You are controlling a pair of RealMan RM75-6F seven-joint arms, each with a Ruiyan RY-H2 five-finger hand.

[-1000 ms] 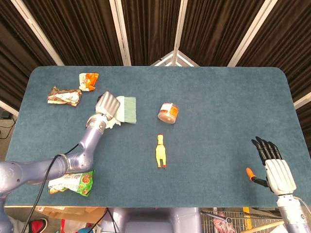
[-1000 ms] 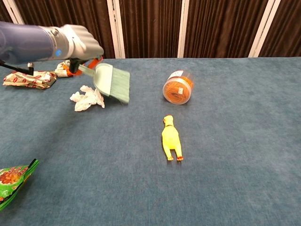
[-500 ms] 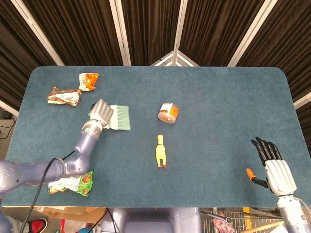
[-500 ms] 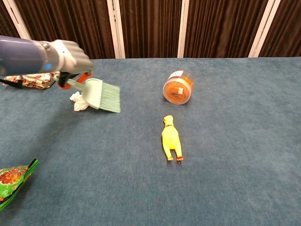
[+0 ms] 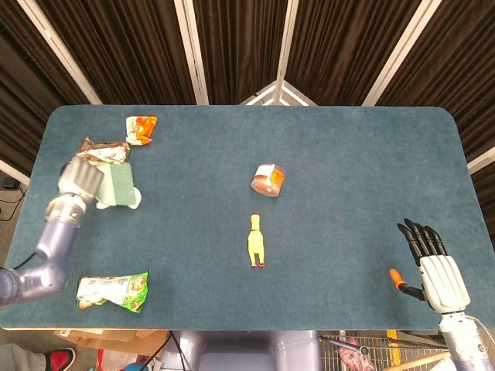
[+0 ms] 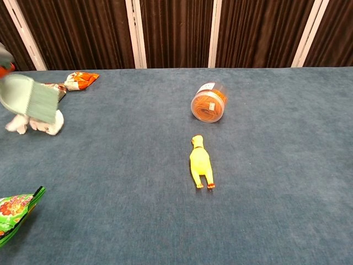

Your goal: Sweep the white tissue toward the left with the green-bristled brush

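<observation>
Two robot hands over blue counter (image 5: 325, 154). Left robot hand (image 5: 80, 178) grips green-bristled brush (image 6: 34, 103), long axis left-right, bristles pointing right. Right robot hand (image 5: 435, 267) idle, fingers spread, empty. White tissue (image 6: 41, 125) under bristles, far left. Sweep looks nearly done; next: lift brush clear.

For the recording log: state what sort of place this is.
Probably a lab or demo booth for robot tests, not a home: a blue felt-covered table backed by dark curtains on white poles, with unrelated props scattered about, such as a rubber chicken and snack packets.
</observation>
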